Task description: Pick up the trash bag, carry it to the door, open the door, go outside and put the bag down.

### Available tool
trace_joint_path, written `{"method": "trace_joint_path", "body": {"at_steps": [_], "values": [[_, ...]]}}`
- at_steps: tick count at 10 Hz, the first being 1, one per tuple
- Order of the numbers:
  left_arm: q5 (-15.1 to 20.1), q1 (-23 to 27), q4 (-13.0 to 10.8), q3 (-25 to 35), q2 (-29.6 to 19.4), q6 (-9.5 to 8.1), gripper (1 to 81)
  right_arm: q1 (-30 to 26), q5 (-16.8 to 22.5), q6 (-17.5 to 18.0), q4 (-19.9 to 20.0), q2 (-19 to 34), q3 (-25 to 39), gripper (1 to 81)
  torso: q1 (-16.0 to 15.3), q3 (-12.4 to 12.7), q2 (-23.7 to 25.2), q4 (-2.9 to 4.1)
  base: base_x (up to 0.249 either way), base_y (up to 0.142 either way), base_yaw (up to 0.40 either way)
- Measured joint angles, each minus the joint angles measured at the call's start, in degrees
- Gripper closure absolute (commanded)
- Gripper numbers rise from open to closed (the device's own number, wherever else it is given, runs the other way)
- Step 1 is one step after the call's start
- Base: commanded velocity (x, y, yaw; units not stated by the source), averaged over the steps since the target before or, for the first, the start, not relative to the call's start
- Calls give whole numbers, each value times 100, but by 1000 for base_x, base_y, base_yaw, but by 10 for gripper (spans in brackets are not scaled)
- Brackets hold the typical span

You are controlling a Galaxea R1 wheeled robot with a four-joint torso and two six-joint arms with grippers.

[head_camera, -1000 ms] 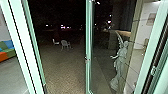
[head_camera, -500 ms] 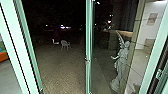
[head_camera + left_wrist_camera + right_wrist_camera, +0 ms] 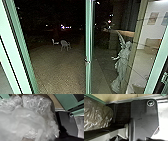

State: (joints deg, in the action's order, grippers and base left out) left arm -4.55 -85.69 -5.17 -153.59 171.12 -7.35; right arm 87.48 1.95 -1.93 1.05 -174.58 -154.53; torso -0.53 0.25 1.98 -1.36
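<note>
From left to right in the head view: a pale green door frame [image 3: 26, 65], dark paved ground [image 3: 57, 72] with two pale chairs [image 3: 65, 45] outside, an upright green post [image 3: 88, 37], then a winged statue [image 3: 123, 60] seen through glass. The trash bag [image 3: 25, 119], crumpled clear plastic, fills most of the left side, near the robot's dark plate [image 3: 68, 124] in the left wrist view. Whether the left gripper or right gripper is apart, together or clamped on the bag, I cannot tell.

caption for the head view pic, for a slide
Night yard seen through green door frames, with pale chairs outside and a winged statue behind glass.
</note>
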Motion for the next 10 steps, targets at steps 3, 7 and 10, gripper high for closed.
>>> {"method": "trace_joint_path", "body": {"at_steps": [3,7,10], "values": [[0,-22,0,-22,-4,0,811,-11,11,0,2,-17,-10,10,2,0,-2,0,94,0,0],[15,-87,0,-5,-2,0,811,59,39,0,5,-1,-32,10,22,2,6,0,91,0,0],[-2,-4,0,-10,0,0,811,0,-2,0,10,-1,-22,10,18,2,4,0,91,0,0]]}}
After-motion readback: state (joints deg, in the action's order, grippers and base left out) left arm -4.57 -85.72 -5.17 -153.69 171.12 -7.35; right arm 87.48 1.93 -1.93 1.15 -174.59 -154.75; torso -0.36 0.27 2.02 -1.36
